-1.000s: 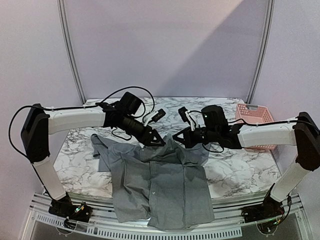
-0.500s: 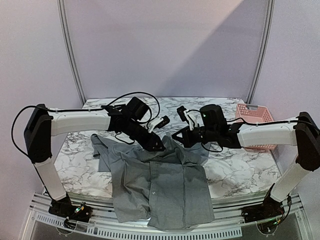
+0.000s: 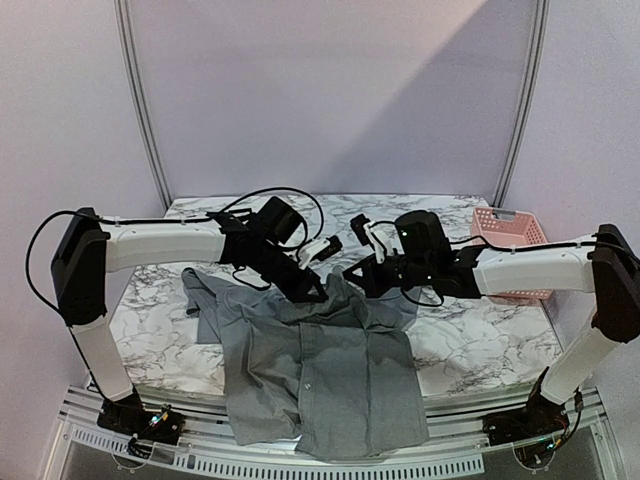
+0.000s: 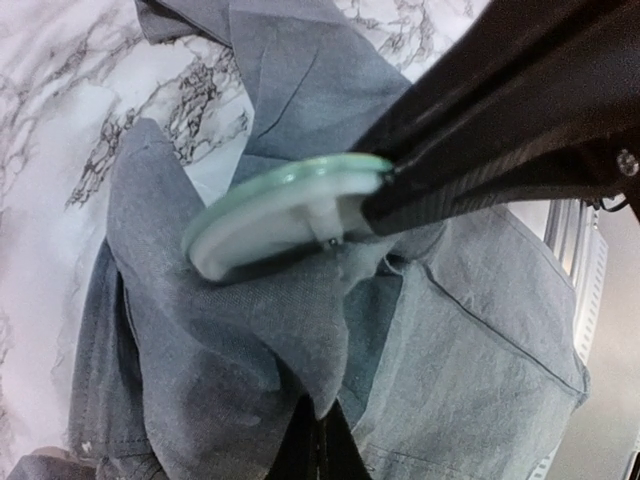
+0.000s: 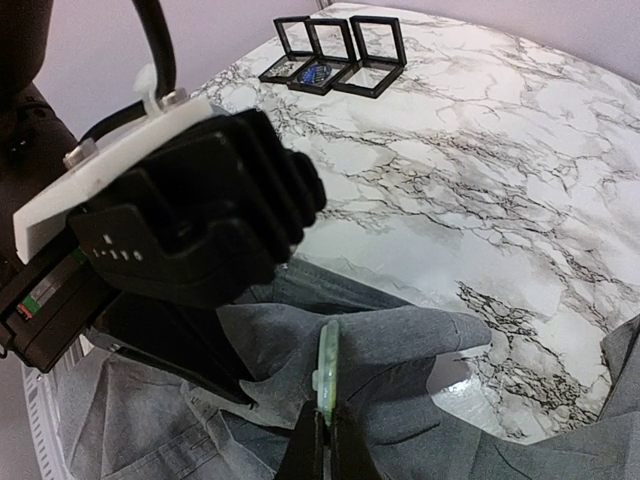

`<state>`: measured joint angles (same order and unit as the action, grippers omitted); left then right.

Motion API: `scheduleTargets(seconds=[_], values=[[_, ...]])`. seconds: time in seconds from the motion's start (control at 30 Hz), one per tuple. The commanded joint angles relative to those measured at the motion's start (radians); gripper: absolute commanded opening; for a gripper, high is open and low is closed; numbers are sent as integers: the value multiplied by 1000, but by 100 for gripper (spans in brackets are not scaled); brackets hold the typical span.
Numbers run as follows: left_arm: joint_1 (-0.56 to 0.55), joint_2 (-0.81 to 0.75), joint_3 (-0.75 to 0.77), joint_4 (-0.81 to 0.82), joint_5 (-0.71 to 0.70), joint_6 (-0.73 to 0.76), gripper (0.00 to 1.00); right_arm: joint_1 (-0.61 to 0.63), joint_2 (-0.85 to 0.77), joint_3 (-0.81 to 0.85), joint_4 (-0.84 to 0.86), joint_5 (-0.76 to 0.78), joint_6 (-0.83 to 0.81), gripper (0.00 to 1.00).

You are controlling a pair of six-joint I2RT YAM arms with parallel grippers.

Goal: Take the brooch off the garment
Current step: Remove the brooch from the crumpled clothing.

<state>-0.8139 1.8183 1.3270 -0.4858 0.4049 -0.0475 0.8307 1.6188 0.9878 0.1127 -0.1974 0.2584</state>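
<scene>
The garment (image 3: pixel 330 370), a grey collared shirt, lies spread on the marble table, its collar end lifted between the two arms. The brooch (image 4: pixel 280 210) is a pale green disc whose back post meets the cloth. My right gripper (image 5: pixel 325 440) is shut on the brooch (image 5: pixel 327 375), gripping its rim edge-on. In the left wrist view the right gripper's dark fingers (image 4: pixel 500 140) come in from the upper right. My left gripper (image 4: pixel 318 435) is shut on a pointed fold of the garment (image 4: pixel 250 330) just below the brooch. In the top view the left gripper (image 3: pixel 320 292) and right gripper (image 3: pixel 350 273) nearly meet.
A pink basket (image 3: pixel 508 235) stands at the table's back right, behind the right arm. Three black display boxes (image 5: pixel 335 45) sit in a row at the far side of the table. The left arm's wrist (image 5: pixel 190 240) looms close to the right gripper.
My left gripper has moved down onto the raised shirt fold and shut on it. The right gripper has kept its hold on the brooch, shifting only slightly.
</scene>
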Motion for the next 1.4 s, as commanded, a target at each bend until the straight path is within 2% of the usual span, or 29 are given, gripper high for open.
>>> scheduleTargets(seconds=[0.0, 0.57, 1.1, 1.13, 1.2, 1.3, 1.37], values=[[-13, -3, 20, -20, -21, 21, 0, 8, 10, 17, -45, 70, -19, 0], [4, -40, 15, -21, -42, 29, 0, 29, 33, 9, -111, 156, -23, 0], [13, -56, 12, -20, -57, 24, 0, 8, -58, -48, -124, 443, 112, 0], [13, -61, 12, -19, -61, 22, 2, -3, -70, -55, -122, 441, 126, 0], [17, -76, 9, -11, -80, 20, 16, -33, -96, -76, -83, 404, 160, 0], [27, -130, -20, 30, -121, 17, 30, -82, -144, -113, 2, 306, 185, 0], [38, -185, -54, 69, -168, 8, 49, -117, -181, -131, 56, 222, 197, 0]])
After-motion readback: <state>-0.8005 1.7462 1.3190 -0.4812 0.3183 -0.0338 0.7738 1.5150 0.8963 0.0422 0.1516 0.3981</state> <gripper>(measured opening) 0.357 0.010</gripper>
